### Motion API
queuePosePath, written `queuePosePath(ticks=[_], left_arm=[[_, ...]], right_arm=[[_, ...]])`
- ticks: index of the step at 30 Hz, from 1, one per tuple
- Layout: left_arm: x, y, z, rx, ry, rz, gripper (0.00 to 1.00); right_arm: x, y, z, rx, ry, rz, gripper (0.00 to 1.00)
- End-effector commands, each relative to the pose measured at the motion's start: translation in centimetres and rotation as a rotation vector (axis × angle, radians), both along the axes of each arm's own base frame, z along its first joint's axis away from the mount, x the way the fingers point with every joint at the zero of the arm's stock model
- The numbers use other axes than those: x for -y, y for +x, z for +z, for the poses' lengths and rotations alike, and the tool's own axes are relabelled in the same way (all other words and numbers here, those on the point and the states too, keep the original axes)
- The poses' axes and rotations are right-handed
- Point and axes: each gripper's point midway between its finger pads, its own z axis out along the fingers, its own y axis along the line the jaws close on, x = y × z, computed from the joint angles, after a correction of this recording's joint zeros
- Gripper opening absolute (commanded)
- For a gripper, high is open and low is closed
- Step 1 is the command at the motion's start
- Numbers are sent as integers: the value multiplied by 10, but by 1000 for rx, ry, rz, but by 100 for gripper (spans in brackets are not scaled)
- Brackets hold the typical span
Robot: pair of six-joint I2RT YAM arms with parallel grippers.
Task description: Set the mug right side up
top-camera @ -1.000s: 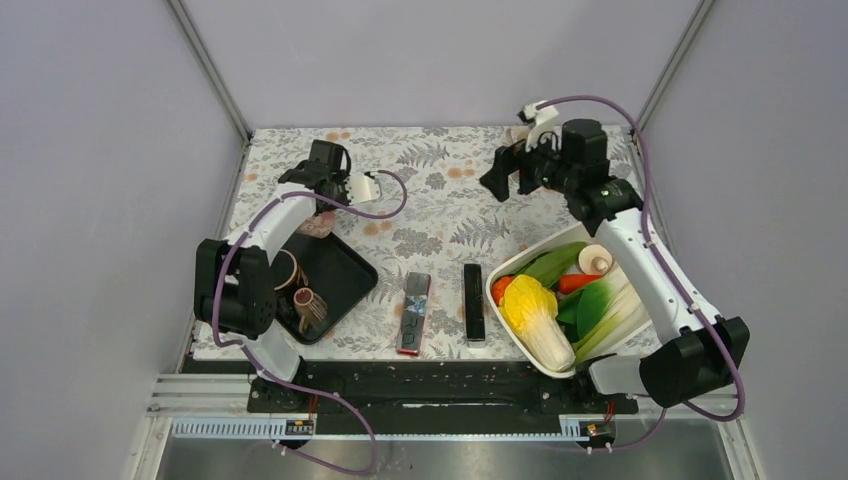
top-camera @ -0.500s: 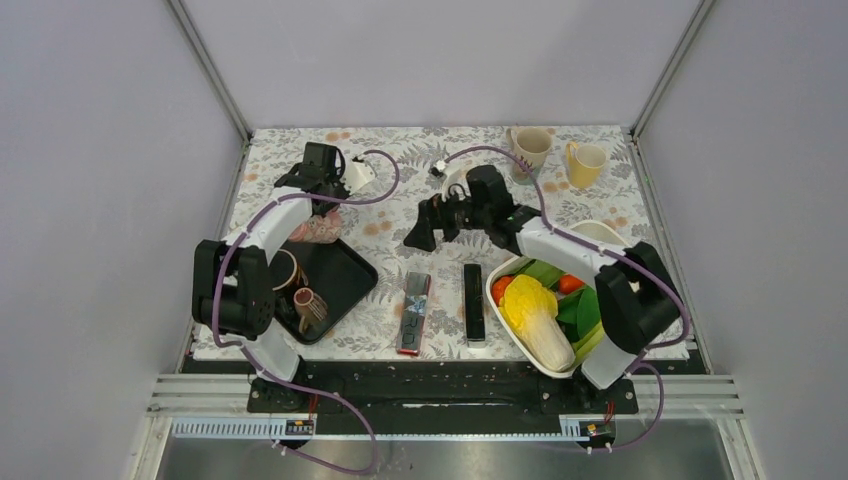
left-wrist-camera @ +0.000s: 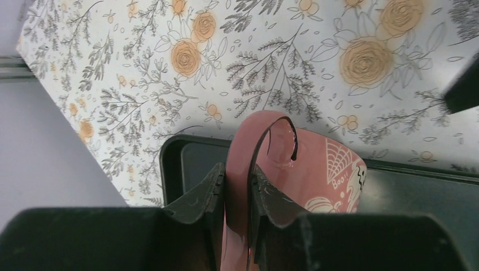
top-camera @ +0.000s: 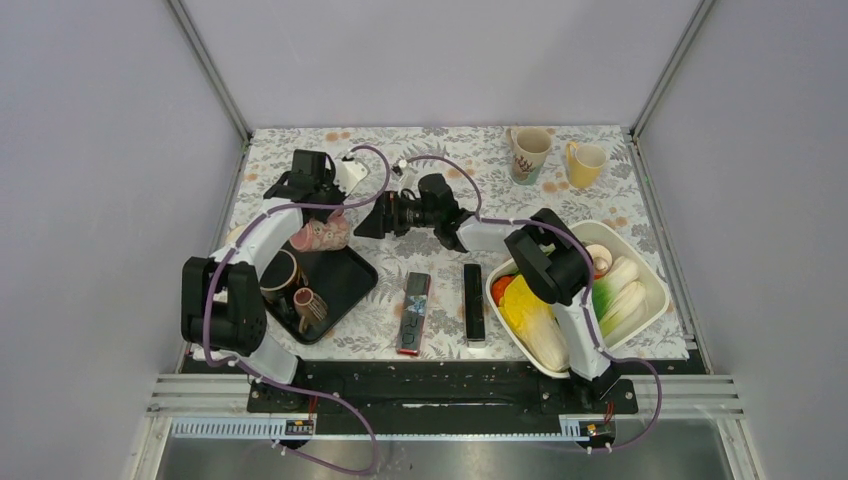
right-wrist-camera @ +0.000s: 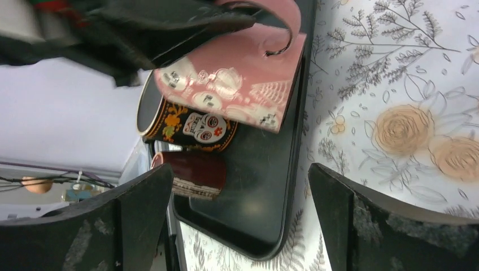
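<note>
Within the last second the right arm has swung from the far right corner of the table to the centre, uncovering the beige mug [top-camera: 527, 152] and the yellow mug [top-camera: 585, 163] that stand there; the right gripper [top-camera: 372, 222] now faces the pink mug [top-camera: 322, 234] from just beside it, jaws spread wide and holding nothing. The left gripper [left-wrist-camera: 237, 192] remains clamped on the mug's handle [left-wrist-camera: 242, 149], holding the mug tilted on its side above the far corner of the black tray [right-wrist-camera: 271, 192] — apparently clear of it; a black skull mug [right-wrist-camera: 192, 125] and a dark red cup [right-wrist-camera: 195, 172] sit on the tray beyond. Judgement: the mug is lifted but not yet upright — the right arm's approach suggests a handover or a supporting grasp for the rotation; which end is the rim cannot be told with certainty.
</note>
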Motion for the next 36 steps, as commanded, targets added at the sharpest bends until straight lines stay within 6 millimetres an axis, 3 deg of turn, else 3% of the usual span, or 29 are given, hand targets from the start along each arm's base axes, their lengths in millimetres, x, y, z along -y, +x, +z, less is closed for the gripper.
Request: queuePosePath(ticks=[1, 8, 12, 14, 16, 17, 18, 19, 20, 21, 23, 24, 26, 30, 33, 36], left_arm=[[30, 12, 57, 166, -190, -61, 0], [44, 4, 59, 148, -276, -88, 0], [53, 3, 68, 154, -335, -95, 0], [55, 5, 75, 168, -366, -93, 0], [56, 6, 85, 186, -404, -89, 0], [56, 7, 90, 194, -418, -86, 0], [56, 8, 95, 202, -429, -80, 0], [54, 9, 99, 211, -432, -67, 0], [51, 10, 103, 222, -432, -55, 0], [49, 11, 107, 230, -427, -45, 11], [42, 10, 114, 245, -414, -25, 67], [38, 8, 118, 252, -408, -10, 93], [29, 5, 130, 272, -397, 31, 99], [10, -9, 147, 283, -342, 84, 99], [-1, -19, 139, 236, -273, 101, 99], [-8, -30, 115, 151, -200, 93, 99]], right_arm=[[-35, -1, 30, -2, 144, 67, 99], [-60, 0, 31, -52, 247, 132, 99], [-65, -19, 55, -49, 359, 221, 97], [-62, -31, 74, -23, 410, 276, 79], [-55, -40, 84, -5, 426, 297, 47], [-51, -42, 89, 16, 424, 292, 25], [-46, -44, 90, 32, 415, 281, 9], [-41, -46, 93, 59, 403, 271, 0], [-35, -47, 94, 85, 383, 261, 0], [-29, -47, 96, 106, 352, 253, 0], [-13, -38, 93, 161, 243, 219, 0], [-2, -30, 80, 137, 122, 185, 0], [28, 2, 74, 243, -104, 80, 0], [124, 69, 45, 359, -673, -133, 0], [177, 104, 38, 315, -872, -217, 0], [205, 142, 26, 329, -1028, -240, 0]])
